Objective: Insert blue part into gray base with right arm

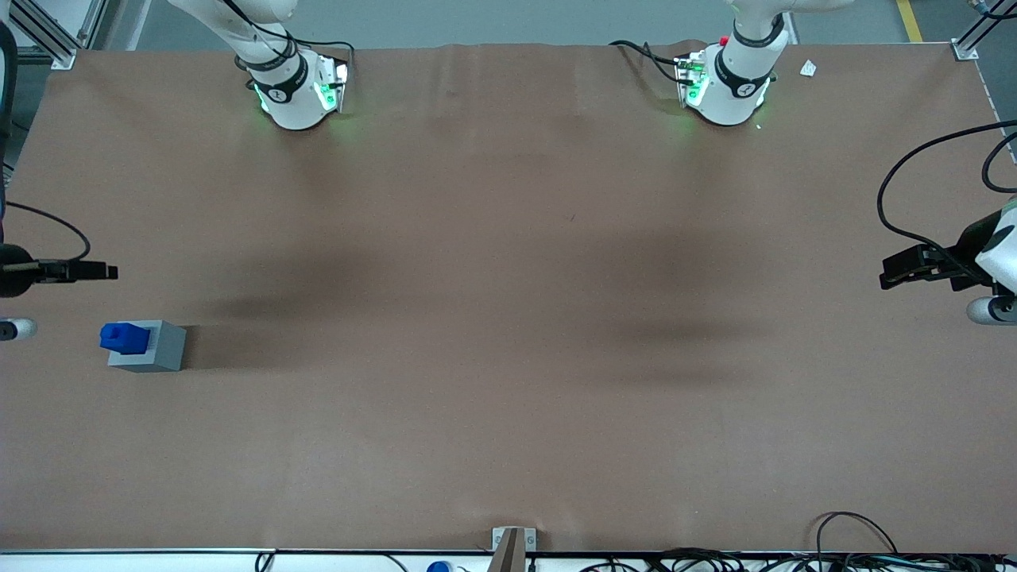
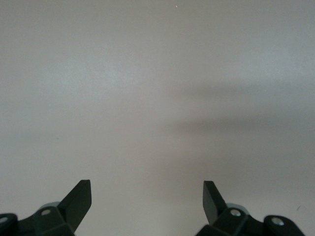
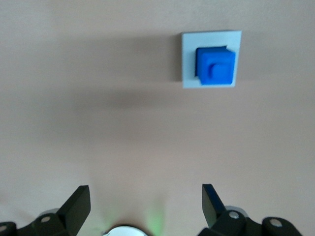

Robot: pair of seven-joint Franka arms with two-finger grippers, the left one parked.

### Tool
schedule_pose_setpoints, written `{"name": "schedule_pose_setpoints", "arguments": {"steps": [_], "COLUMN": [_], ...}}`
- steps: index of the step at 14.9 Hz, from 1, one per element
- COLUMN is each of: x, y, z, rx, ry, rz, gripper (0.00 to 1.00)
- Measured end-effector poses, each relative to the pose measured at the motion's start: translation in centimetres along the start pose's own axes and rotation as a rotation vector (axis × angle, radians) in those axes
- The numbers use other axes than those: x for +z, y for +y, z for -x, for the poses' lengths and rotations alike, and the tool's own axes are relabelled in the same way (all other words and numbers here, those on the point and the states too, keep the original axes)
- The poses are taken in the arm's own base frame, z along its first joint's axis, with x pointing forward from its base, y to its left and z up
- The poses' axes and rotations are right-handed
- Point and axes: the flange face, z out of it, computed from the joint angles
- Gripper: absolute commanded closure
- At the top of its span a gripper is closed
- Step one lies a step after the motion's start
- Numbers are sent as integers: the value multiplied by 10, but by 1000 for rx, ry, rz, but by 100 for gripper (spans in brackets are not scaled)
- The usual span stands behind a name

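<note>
The gray base [image 1: 163, 349] stands on the brown table toward the working arm's end. The blue part [image 1: 123, 337] sits in the base's top and sticks up out of it, stud end up. In the right wrist view the blue part [image 3: 215, 66] fills the socket of the gray base [image 3: 189, 59], seen from above. The right arm's gripper [image 1: 107, 272] hangs at the table's edge, a little farther from the front camera than the base and apart from it. That gripper [image 3: 146, 196] is open, with only bare table between its fingers.
The brown table cover [image 1: 508, 318] spreads wide around the base. The two arm feet [image 1: 298, 87] [image 1: 727, 87] stand at the back edge. The parked arm's gripper [image 1: 922, 266] is at its end of the table. Cables [image 1: 858, 548] and a metal bracket [image 1: 512, 544] lie along the front edge.
</note>
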Motion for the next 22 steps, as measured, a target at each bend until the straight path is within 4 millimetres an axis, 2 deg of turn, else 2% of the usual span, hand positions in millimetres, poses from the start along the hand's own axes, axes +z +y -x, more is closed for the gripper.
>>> {"name": "schedule_pose_setpoints", "arguments": {"steps": [4, 7, 10, 12, 15, 18, 22], "x": [-54, -93, -116, -119, -101, -83, -95], "y": [-57, -81, -105, -122, -139, -139, -137], "z": [45, 88, 126, 142, 154, 166, 174], "rx": [72, 110, 135, 118, 82, 77, 77], "ry": [31, 72, 83, 99, 181, 222, 262], "rz": [20, 25, 29, 33, 34, 27, 23], "gripper": [0, 0, 0, 0, 0, 0, 0]}}
